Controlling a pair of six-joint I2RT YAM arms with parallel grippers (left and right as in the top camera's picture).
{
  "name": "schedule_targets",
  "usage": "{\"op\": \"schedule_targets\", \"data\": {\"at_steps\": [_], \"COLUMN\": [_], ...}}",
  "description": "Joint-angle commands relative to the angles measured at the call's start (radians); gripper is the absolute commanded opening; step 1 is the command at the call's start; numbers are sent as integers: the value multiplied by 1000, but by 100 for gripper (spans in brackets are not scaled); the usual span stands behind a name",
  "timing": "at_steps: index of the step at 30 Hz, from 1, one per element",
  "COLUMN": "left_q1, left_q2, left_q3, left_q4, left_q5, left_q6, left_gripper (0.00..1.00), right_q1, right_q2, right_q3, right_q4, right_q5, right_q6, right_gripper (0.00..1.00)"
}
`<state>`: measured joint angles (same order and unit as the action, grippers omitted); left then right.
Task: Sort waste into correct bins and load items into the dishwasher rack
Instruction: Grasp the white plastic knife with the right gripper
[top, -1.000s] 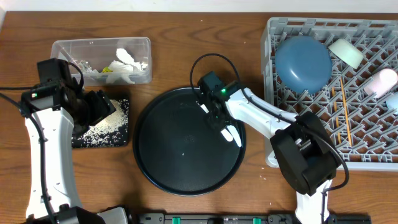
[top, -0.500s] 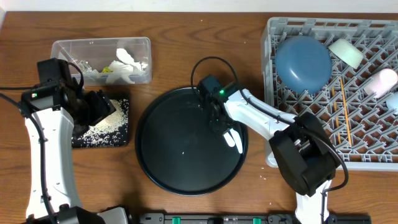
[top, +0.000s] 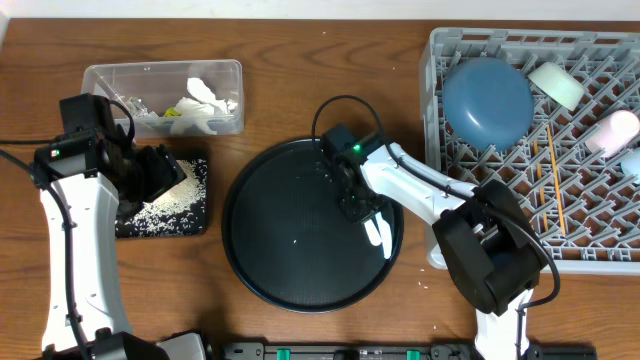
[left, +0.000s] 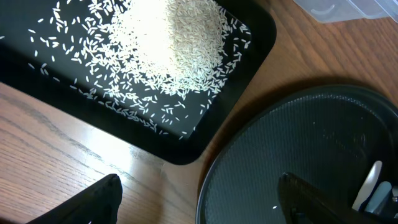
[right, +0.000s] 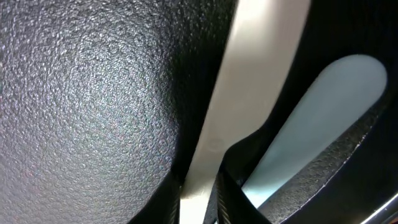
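Because the white knife (right: 249, 93) lies on the right part of the round black tray (top: 270, 250), the right arm is the nearer one. The right gripper (top: 352, 203) is down on it, jaws closed on the narrow handle, one dark finger on each side in the wrist view. The knife's long axis runs from far-left, at the jaws, to near-right, where its blade points toward the tray's rim. A pale-blue spoon (right: 323, 112) lies just beside it on the right, outside the grip as far as can be told. The dishwasher rack (top: 530, 262) stands to the right of the tray, so the carry would likely go that way. The left gripper (left: 199, 202) hangs open and empty near the shallow black rectangular tray (left: 205, 134) holding the rice (left: 174, 37). No brand, label or writing can be read anywhere.
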<state>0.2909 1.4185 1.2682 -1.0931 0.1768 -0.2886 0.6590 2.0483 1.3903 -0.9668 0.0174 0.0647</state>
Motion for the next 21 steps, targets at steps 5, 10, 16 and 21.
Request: {"op": "schedule_targets", "data": {"at_steps": [5, 10, 16, 21], "left_q1": [2, 2, 2, 2], "left_q2": [-1, -1, -1, -1], "left_q3": [-6, -6, -6, -6], "left_q4": [-2, -2, -2, -2], "left_q5": [-3, -3, -3, -3], "left_q6": [-5, -5, -5, -5], "left_gripper": [81, 81, 82, 81], "right_q1": [9, 9, 9, 9], "right_q2": [12, 12, 11, -14], "right_q3": [-13, -13, -10, 14], "right_q4": [10, 11, 19, 11], "right_q5": [74, 87, 79, 33], "right_q6": [55, 55, 55, 55], "right_gripper": [14, 13, 8, 5]}}
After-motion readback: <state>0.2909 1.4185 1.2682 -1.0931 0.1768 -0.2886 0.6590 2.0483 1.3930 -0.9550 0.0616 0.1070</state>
